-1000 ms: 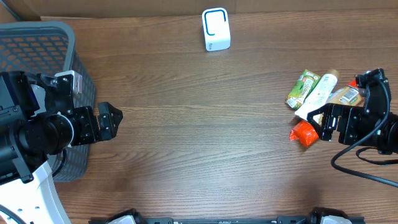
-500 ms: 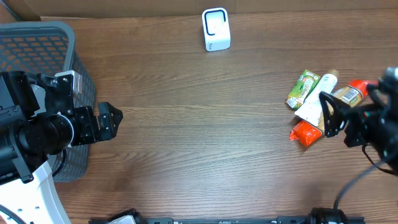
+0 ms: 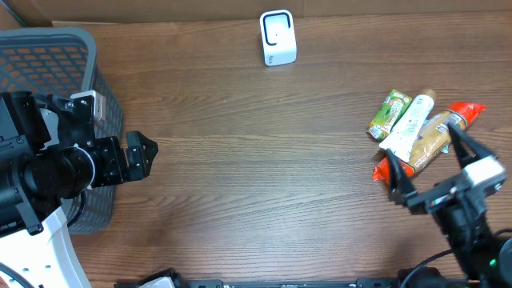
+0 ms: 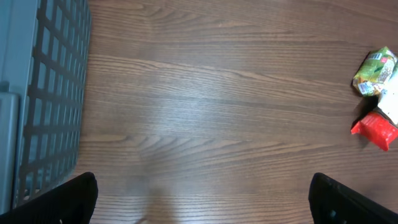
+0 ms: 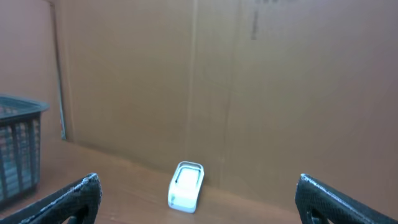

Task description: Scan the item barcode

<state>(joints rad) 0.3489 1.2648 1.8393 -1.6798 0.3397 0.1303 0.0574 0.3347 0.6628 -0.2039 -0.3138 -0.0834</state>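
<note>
Seemingly away from the pick-up step, left jaws and right jaws both gape empty, the right drawing back, high and pointing level, from the packets [image 3: 410,126] heaped at the bench's [image 3: 256,160] right side, next pulling further back and leaving them there.

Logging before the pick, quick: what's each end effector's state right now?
Left end effector: open, holding nothing.
Right end effector: open, holding nothing.
</note>
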